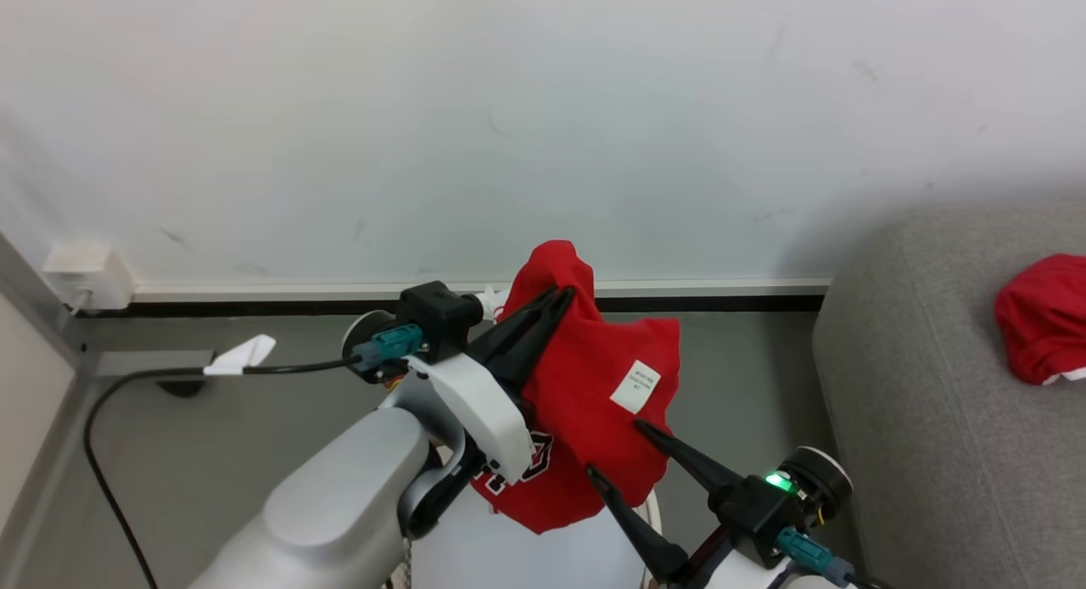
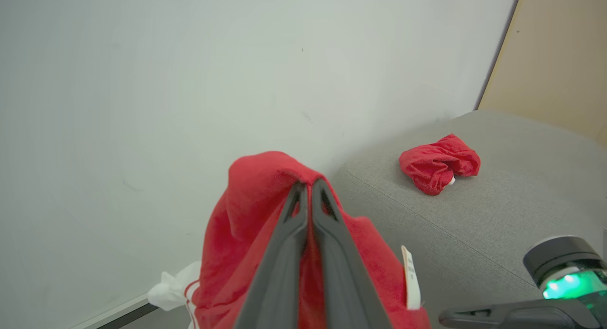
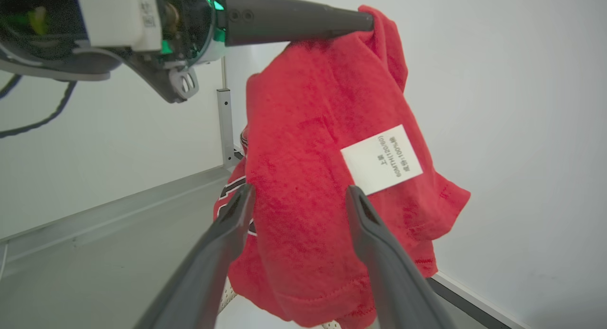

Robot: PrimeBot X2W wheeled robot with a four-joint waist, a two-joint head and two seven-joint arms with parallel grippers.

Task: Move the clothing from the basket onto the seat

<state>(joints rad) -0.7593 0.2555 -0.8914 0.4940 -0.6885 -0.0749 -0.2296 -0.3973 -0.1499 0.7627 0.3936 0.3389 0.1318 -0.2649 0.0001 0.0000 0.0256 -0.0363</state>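
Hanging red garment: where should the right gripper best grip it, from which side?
Likely the loose drape beside the white label of the red garment, from the robot's right. The left gripper pinches the top fold, so cloth hangs free below, and the right gripper's open jaws face it.

The shirt (image 1: 585,377) was bright red, with a white label (image 1: 635,386) and a black-and-white print (image 1: 541,455). On the grey sofa (image 1: 916,419) was another red garment (image 1: 1045,317), edged in white. Beside the sofa, the wall (image 1: 543,105) was off-white and the floor (image 1: 212,428) dull grey.
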